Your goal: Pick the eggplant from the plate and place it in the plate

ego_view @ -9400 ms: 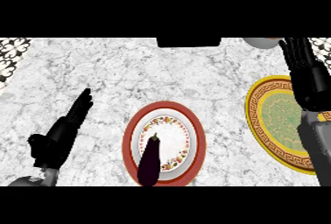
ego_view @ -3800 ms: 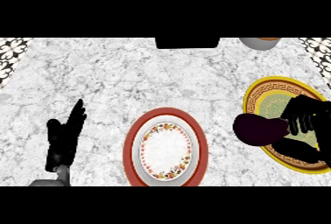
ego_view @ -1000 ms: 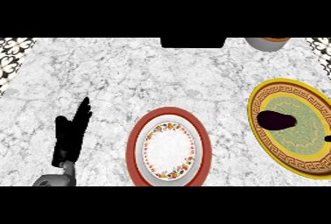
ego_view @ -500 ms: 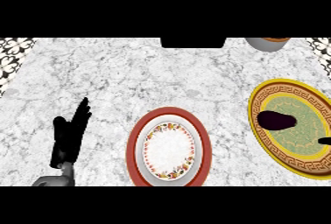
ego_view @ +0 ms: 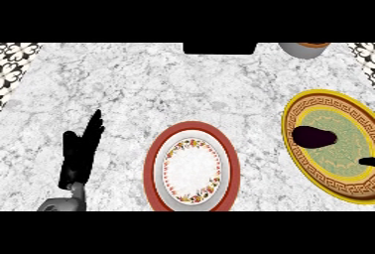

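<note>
1. The worktop point(ego_view: 183, 89) carried two plates well apart.
2. The yellow plate point(ego_view: 307, 158) held the eggplant point(ego_view: 315, 137) on its left side, so the placing looked done.
3. The red plate point(ego_view: 228, 158) lay bare.
4. The left hand point(ego_view: 79, 154) rested with fingers straight and together, holding nothing.
5. A dark tip point(ego_view: 367, 161) at the right edge was perhaps the right hand; its fingers couldn't be read.

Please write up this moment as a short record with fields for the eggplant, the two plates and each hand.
eggplant: lying on the yellow-rimmed plate, toward its left side
yellow-rimmed plate: at the counter's right, green centre, holds the eggplant
red-rimmed plate: centre of the counter, white floral centre, nothing on it
left hand: open, fingers up, resting at the lower left, touching nothing
right hand: only a dark tip at the right edge over the yellow-rimmed plate; fingers not readable
task state: eggplant already set on the target plate
</note>
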Controlling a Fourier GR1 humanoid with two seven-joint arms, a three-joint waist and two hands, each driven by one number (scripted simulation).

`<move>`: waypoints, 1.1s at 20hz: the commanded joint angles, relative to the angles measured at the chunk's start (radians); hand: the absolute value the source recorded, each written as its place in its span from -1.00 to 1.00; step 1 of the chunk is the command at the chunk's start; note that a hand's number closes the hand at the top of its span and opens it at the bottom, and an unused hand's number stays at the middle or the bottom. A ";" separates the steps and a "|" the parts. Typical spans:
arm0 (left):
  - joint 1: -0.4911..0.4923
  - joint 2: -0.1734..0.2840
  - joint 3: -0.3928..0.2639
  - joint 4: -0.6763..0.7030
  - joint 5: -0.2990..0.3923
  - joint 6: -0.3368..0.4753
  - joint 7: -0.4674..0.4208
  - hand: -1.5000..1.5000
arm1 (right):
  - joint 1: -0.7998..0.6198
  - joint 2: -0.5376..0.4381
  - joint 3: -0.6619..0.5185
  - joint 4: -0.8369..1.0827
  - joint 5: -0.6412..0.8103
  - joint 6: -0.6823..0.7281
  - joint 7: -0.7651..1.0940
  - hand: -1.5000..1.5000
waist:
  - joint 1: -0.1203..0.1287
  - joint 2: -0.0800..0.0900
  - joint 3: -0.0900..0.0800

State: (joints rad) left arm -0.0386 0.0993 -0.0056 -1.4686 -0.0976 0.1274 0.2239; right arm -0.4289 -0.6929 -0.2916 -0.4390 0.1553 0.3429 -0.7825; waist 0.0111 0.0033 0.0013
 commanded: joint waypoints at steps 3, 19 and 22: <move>0.018 -0.010 -0.003 0.004 -0.011 -0.002 -0.012 0.00 | -0.030 -0.020 -0.020 0.168 0.028 -0.018 -0.124 -1.00 | 0.006 0.003 0.001; 0.013 -0.008 0.000 -0.032 -0.003 -0.025 0.007 0.00 | -0.036 -0.141 -0.069 0.275 0.011 0.015 -0.186 -1.00 | 0.011 0.006 0.003; -0.003 -0.017 0.010 0.002 -0.012 -0.005 -0.001 0.00 | -0.040 -0.147 -0.085 0.296 0.003 -0.023 -0.165 -1.00 | 0.014 0.008 0.004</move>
State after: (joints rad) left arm -0.0343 0.0901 -0.0025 -1.4948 -0.1056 0.1123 0.2349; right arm -0.4653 -0.8275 -0.3567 -0.1704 0.1714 0.2787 -0.8980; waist 0.0240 0.0099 0.0047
